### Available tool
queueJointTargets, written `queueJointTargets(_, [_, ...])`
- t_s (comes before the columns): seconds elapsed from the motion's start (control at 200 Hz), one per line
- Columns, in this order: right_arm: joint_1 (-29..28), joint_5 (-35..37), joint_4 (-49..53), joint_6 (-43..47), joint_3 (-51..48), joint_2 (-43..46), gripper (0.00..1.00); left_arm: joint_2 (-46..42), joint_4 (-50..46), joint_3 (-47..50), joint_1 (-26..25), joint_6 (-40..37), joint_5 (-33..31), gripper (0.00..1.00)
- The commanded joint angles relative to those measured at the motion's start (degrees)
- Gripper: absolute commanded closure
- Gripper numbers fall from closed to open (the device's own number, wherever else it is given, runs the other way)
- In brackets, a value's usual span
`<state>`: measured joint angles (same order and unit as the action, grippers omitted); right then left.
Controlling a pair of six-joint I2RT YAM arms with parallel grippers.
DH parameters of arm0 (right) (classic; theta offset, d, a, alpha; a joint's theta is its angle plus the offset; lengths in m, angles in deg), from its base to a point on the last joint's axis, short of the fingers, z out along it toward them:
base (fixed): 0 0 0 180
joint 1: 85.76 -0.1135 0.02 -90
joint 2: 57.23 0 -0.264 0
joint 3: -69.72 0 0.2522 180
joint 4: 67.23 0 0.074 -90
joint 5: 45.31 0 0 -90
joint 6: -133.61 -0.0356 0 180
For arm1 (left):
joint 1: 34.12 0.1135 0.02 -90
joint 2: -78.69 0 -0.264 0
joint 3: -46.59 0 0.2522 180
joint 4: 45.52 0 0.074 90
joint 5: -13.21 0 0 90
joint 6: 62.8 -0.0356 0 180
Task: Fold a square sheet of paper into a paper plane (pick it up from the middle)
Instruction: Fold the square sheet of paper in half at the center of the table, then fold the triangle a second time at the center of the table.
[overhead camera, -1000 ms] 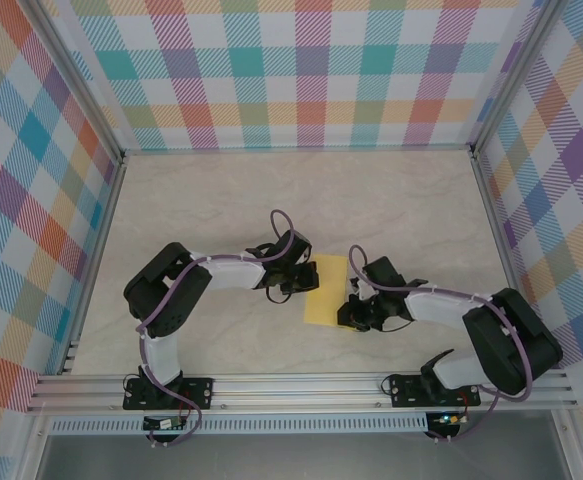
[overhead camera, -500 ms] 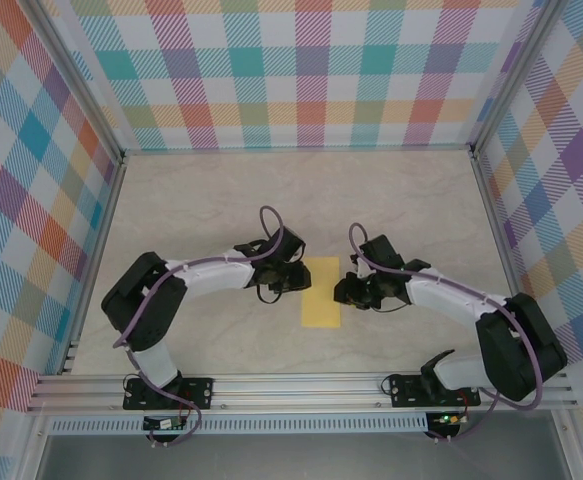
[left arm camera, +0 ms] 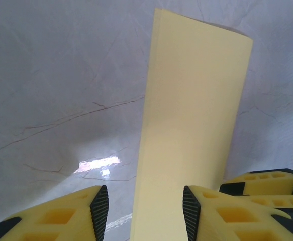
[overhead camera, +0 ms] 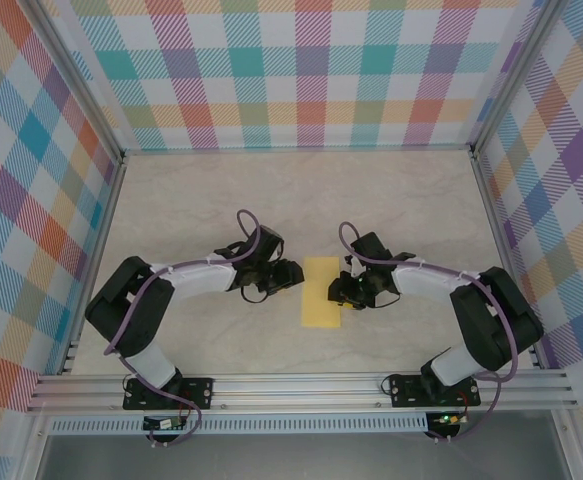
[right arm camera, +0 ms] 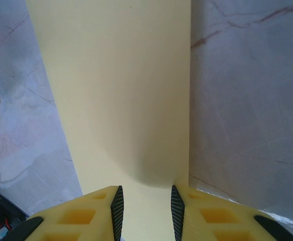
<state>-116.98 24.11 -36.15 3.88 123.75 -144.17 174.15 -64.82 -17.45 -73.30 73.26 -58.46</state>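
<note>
Top external view showed you the sheet of paper (overhead camera: 321, 292), bright yellow and folded to a narrow rectangle, lying flat on the marbled table (overhead camera: 411, 200) between your two end effectors. The left gripper (overhead camera: 293, 273) pointed at the strip's upper left edge with its tips just beside the paper, and from above you could not tell whether they touched it. The right gripper (overhead camera: 333, 292) faced it from the other side, its tips at the strip's long right edge near mid-length. Left wrist view gave you the clearer answer on that jaw: the two yellow fingers (left arm camera: 98, 208) stood well apart, nothing was pinched between the black pads, and the paper ran forward from the gap, lying closer to the right-hand finger than to the left one, with bare table ahead of the left finger. Its far end sat well ahead of the tips, corners crisp and layers lying together. Right wrist view showed you the other pair of fingers (right arm camera: 117, 211) parted by a smaller gap, also holding nothing. The paper lay directly beyond that gap and stretched straight ahead, with a soft shadow just in front of the tips and table surface to either side.
</note>
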Motion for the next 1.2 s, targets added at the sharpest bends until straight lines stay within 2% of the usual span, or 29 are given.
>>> queueJointTargets(0.0, [0.23, -0.31, -0.43, 0.12, 1.26, -1.19, 0.67, 1.49, 1.3, -0.76, 0.33, 0.9, 2.21, 0.55])
queueJointTargets(0.185, [0.5, 1.37, 0.57, 0.36, -0.17, -1.1, 0.66, 3.05, 1.15, -1.82, 0.34, 1.04, 3.22, 0.54])
queueJointTargets(0.65, [2.24, -0.4, -4.85, -2.76, -6.17, -0.79, 0.66, 5.5, 3.66, -2.72, -0.06, 2.05, 6.44, 0.53])
queueJointTargets(1.2, [2.31, -0.61, -4.84, -1.96, -6.57, -3.21, 0.66, 9.04, 9.94, -2.55, -0.89, 4.01, 9.07, 0.63])
